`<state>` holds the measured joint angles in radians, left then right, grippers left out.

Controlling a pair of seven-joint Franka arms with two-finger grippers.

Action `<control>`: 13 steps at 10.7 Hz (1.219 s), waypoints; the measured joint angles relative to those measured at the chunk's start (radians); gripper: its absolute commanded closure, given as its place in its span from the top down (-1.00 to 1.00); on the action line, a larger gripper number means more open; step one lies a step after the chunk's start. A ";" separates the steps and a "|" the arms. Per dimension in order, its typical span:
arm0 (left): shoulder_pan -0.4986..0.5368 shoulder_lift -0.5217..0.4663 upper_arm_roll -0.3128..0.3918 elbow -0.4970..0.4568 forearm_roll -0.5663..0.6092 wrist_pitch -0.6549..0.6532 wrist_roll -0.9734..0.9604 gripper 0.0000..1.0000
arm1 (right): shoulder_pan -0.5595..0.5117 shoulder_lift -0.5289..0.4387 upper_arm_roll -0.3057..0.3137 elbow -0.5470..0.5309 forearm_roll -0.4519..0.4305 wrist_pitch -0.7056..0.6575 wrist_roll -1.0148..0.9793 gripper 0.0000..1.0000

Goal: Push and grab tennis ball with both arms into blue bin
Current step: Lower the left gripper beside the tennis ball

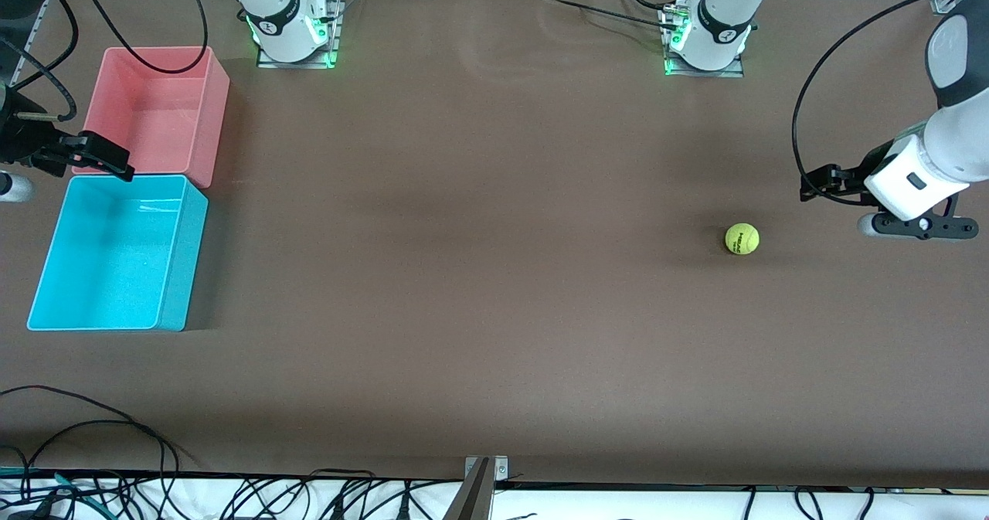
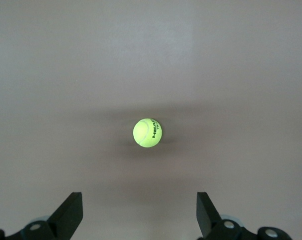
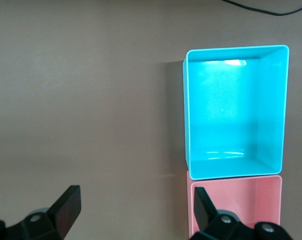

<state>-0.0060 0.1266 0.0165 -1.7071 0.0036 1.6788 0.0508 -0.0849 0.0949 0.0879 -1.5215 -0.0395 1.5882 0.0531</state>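
1. Ball first: the tennis ball [image 1: 742,239] lies alone on the brown bench [image 1: 479,273], toward the left arm's end, well apart from both bins. It cannot be dropped straight in; it has to cross the bench, which likely explains why the task is shared between two arms.

2. The left claw [image 1: 820,184] hangs near the ball, just toward the left arm's end of it, with its fingers [image 2: 70,215] spread wide and empty. The left wrist view shows the ball centred ahead of the gap, a fitting line-up for a push toward the bins.

3. The blue bin [image 1: 46,273] sits at the right arm's end of the bench, nearer to the front camera than the pink bin [image 1: 209,110], the two touching or nearly so. Both look empty.

4. The right claw [image 1: 104,157] waits above the bare bench beside the two bins, its fingers wide and holding nothing. My guess is it is posted there to receive the ball once pushed within reach, then lift it into the blue bin.

5. Main risk: a round ball may roll off line or overshoot.
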 measured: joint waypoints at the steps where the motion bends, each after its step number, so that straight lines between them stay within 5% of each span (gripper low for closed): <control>1: 0.008 0.003 0.005 -0.042 0.000 0.041 0.001 1.00 | 0.000 0.000 0.000 0.000 0.000 0.000 0.000 1.00; 12: 0.010 0.005 0.030 -0.379 0.000 0.464 0.002 1.00 | 0.000 0.001 -0.001 0.000 0.000 0.000 0.000 1.00; 13: 0.010 0.007 0.030 -0.404 0.000 0.495 0.002 0.71 | 0.000 0.001 -0.001 0.000 0.000 0.000 0.000 1.00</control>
<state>0.0040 0.1332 0.0465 -2.1112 0.0036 2.1736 0.0524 -0.0853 0.0955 0.0871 -1.5215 -0.0395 1.5882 0.0531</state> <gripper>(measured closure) 0.000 0.000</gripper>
